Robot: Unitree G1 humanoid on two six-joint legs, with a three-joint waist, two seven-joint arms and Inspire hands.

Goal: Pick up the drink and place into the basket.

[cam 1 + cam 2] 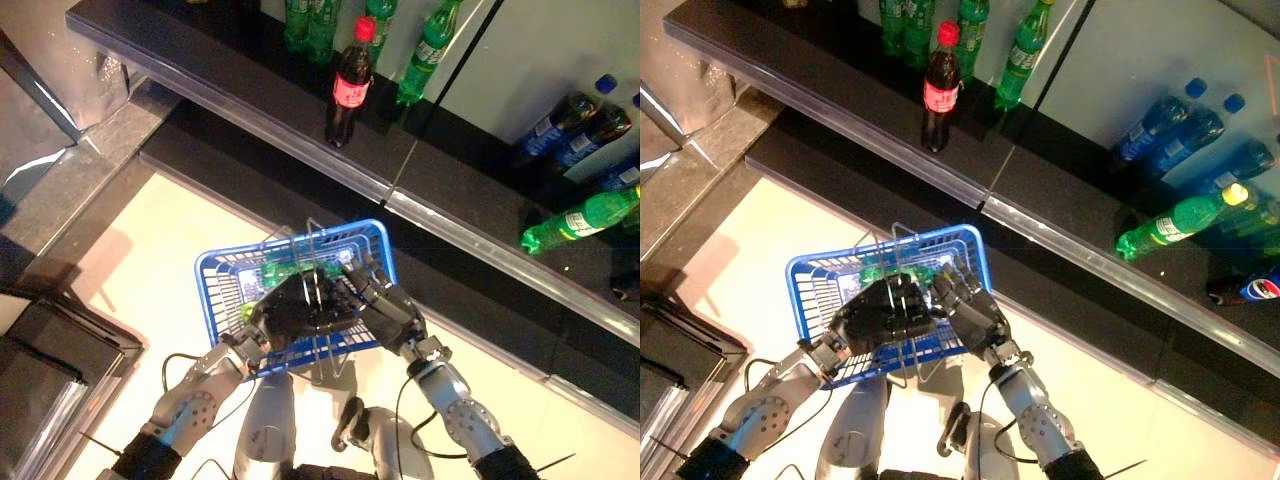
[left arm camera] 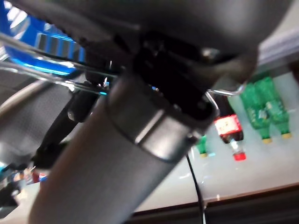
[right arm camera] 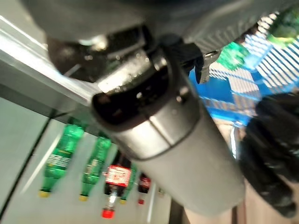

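My left hand (image 1: 288, 312) is shut on the thin wire handles (image 1: 318, 238) of the blue basket (image 1: 213, 264) and holds it raised in front of me. A green drink bottle (image 1: 290, 272) lies inside the basket, partly hidden by both hands. It also shows in the right eye view (image 1: 885, 270). My right hand (image 1: 382, 302) is over the basket's right side, beside the left hand. In the right wrist view its dark fingers (image 3: 271, 140) hang relaxed and hold nothing, with the blue basket (image 3: 229, 93) behind them.
A dark shelf with a shiny front edge (image 1: 300, 140) runs across ahead. On it stand a cola bottle with a red cap (image 1: 350, 85) and green bottles (image 1: 425, 45). Dark bottles with blue caps (image 1: 575, 130) and a green bottle (image 1: 585, 220) are at the right. Dark flat panels (image 1: 40, 370) lie at the lower left.
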